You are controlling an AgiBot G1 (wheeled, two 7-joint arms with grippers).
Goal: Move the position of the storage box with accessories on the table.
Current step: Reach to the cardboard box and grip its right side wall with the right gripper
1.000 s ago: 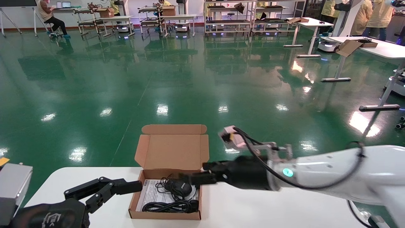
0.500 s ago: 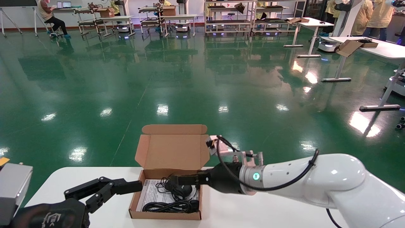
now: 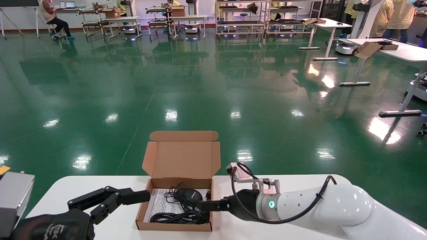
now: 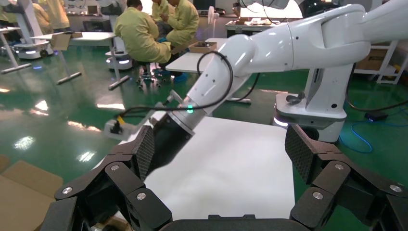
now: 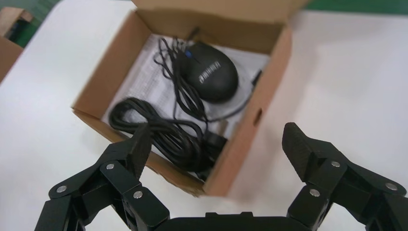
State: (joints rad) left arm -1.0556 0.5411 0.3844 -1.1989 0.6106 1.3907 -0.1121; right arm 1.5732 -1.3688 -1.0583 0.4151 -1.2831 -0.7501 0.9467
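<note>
White table [image 3: 283, 226]: right end effector [image 5: 219, 149] straddles storage box [image 5: 240, 144] wall.

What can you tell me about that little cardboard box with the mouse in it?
The storage box is small, shallow, brown corrugated cardboard. Its hinged lid stands open at the back, with side tabs and a front flap. It sits flat on the white table, near the far edge. Inside lie a black mouse, its coiled cable and a white printed leaflet beneath. The right hand, open, straddles the box's right wall; the left hand, open, hangs well above the table, clear of the box.
</note>
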